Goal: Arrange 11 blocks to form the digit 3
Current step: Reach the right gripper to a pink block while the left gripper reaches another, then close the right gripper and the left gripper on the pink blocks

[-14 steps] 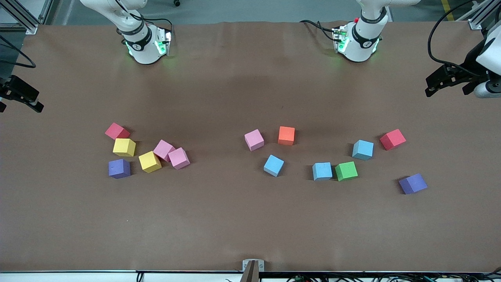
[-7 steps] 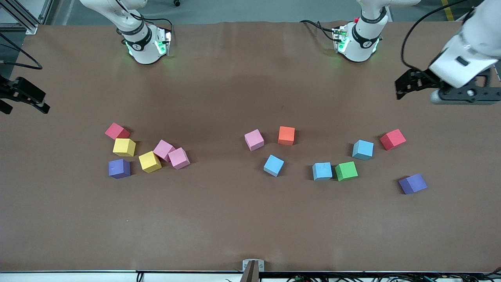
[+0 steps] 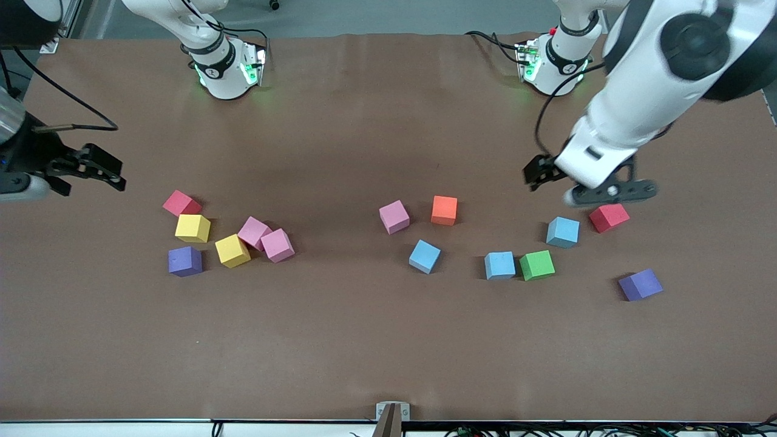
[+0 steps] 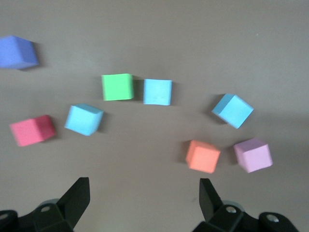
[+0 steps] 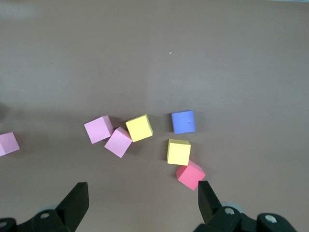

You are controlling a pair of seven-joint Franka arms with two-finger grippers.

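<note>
Left tool (image 3: pixel 540 176): fingers spread wide, holding nothing, up over bare bench near the left arm's end; fingertips (image 4: pixel 77 195) frame the view, cubes lie clear of them.
Right tool (image 3: pixel 100 167): fingers spread wide, empty, over bare bench by the right arm's end edge; fingertips (image 5: pixel 77 200) apart, red cube (image 5: pixel 190 175) just off one tip in that view.
Blocks, left arm's end: light blue cube (image 3: pixel 563 232) beside a red cube (image 3: pixel 609 217); blue cube (image 3: pixel 499 265) close beside green cube (image 3: pixel 536 264); purple cube (image 3: pixel 640 284) alone, nearest that end edge.
Blocks, middle: pink cube (image 3: pixel 394 216) and orange cube (image 3: pixel 444 210) near each other, apart; another blue cube (image 3: pixel 424 256) nearer the front camera.
Blocks, right arm's end: red cube (image 3: pixel 181 203) touching yellow cube (image 3: pixel 193 228); second yellow (image 3: pixel 232 250) against two touching pink cubes (image 3: pixel 266 239); purple cube (image 3: pixel 184 261) just beside the yellows.
Digit 3: not formed; cubes scattered in a loose band across the bench (image 3: pixel 388 340).
Open room: wide bare strip along the front edge, another between the cubes and the arm bases; gap between the right-end cluster and the middle group.
</note>
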